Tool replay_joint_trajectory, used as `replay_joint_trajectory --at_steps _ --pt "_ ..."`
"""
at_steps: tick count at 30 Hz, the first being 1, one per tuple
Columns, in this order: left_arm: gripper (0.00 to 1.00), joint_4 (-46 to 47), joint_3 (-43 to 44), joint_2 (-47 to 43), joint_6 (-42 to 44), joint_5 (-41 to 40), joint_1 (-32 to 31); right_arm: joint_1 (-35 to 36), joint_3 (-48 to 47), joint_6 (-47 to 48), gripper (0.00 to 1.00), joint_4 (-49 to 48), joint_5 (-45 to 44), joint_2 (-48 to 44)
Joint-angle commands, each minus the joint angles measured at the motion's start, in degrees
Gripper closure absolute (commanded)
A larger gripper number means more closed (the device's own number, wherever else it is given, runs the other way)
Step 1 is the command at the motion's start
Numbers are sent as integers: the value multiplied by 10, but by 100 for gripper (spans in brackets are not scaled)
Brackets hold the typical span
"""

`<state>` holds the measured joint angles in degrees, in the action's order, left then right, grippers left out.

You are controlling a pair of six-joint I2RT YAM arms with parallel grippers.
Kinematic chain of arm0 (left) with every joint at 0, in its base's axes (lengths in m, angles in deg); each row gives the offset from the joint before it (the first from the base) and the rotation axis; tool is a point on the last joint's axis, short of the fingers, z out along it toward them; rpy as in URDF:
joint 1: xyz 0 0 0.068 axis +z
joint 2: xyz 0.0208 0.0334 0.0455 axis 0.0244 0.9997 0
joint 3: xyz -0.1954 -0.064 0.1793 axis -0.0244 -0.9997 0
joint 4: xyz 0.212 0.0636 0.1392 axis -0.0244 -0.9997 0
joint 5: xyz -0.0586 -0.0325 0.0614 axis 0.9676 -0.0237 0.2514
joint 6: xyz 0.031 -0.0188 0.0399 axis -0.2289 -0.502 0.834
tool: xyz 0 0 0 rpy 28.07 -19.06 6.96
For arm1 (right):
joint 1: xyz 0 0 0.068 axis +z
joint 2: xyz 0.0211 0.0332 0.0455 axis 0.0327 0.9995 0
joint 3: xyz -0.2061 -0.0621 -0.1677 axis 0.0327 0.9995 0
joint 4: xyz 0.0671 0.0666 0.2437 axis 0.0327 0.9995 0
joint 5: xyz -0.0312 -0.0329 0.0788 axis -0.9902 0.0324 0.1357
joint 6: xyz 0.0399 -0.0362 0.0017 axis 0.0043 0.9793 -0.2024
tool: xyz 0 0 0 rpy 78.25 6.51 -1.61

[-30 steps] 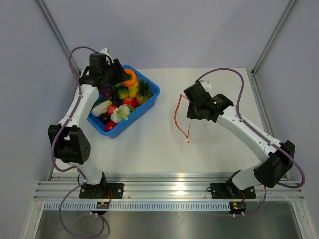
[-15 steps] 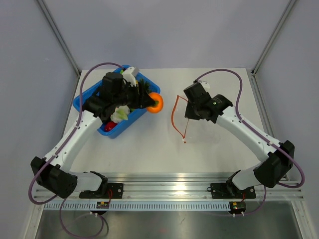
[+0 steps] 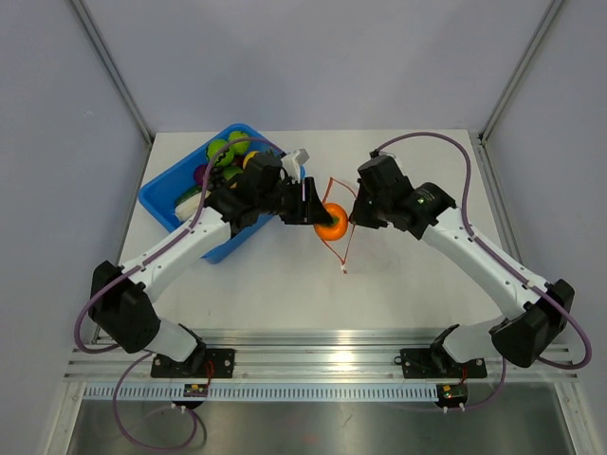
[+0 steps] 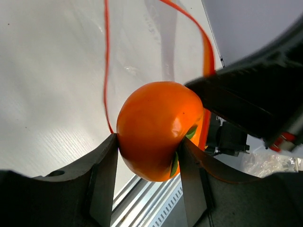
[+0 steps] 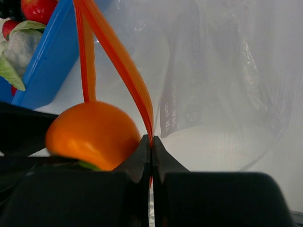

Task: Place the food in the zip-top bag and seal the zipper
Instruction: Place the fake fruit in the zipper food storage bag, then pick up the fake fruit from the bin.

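My left gripper (image 3: 322, 214) (image 4: 147, 142) is shut on an orange toy fruit (image 3: 331, 218) (image 4: 158, 127) and holds it at the mouth of the zip-top bag. The bag (image 5: 222, 94) is clear and crinkly, with a white label. Its mouth stands open as a loop of the orange-red zipper (image 3: 335, 245) (image 4: 106, 71) (image 5: 128, 71). My right gripper (image 3: 355, 214) (image 5: 151, 142) is shut on one side of that zipper and holds it up. The orange (image 5: 92, 135) sits just left of the right fingers. More food (image 3: 224, 149) lies in the bin.
A blue rectangular bin (image 3: 161, 196) (image 5: 52, 61) stands at the back left, close behind my left arm. Aluminium rails (image 3: 322, 365) run along the table's near edge. Grey walls enclose the table on three sides.
My left arm has carried the orange out of the blue bin and rightwards to the bag's mouth. My right gripper has kept its hold on the zipper, shifting slightly left.
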<state>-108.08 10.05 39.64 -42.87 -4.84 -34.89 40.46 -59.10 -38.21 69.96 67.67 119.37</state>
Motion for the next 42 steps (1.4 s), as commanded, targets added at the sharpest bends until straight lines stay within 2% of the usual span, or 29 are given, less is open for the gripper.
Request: replay_joint_trajectory --at_steps 1,15,16,17,18,20,21,23,26,28,30,31,34,36,38,39,40,42 --pt "100 31 39 25 -16 -23 -2 3 -7 -14 100 -23 31 -31" --pt "98 -40 130 93 12 -81 -29 3 12 -46 100 -57 84 -50" --pt "90 -43 131 92 15 -81 -29 3 13 -47 100 -56 82 -50" --pt "66 -48 137 91 18 -79 -29 3 13 -47 100 -54 79 -51" --pt "51 -54 142 90 21 -78 -29 3 14 -47 100 -52 74 -52" --pt "30 -76 152 84 37 -76 -29 3 16 -48 100 -50 66 -57" --pt "14 -86 167 80 43 -75 -29 3 18 -49 100 -49 60 -58" --pt "6 -120 185 70 67 -68 -29 3 21 -49 100 -47 53 -65" --pt "5 -172 221 55 120 -50 -29 3 24 -52 100 -46 40 -73" --pt "9 -226 251 48 168 -45 -29 3 25 -55 100 -44 32 -79" --pt "15 -249 262 28 187 -57 -20 3 29 -57 100 -48 26 -84" --pt "23 -252 260 20 192 -58 -11 3 31 -59 100 -48 23 -87" --pt "32 -228 242 -12 181 -32 49 3 34 -60 100 -48 20 -90" --pt "33 -223 233 -13 168 -41 99 3 34 -56 100 -46 21 -90" --pt "26 -224 232 -3 173 -68 125 3 31 -54 100 -45 20 -89" --pt "22 -219 230 13 193 -122 125 3 30 -52 100 -45 19 -88" --pt "16 -219 228 25 207 -139 125 3 29 -51 100 -45 20 -88" --pt "14 -216 231 62 237 -195 123 3 28 -49 100 -44 22 -83"
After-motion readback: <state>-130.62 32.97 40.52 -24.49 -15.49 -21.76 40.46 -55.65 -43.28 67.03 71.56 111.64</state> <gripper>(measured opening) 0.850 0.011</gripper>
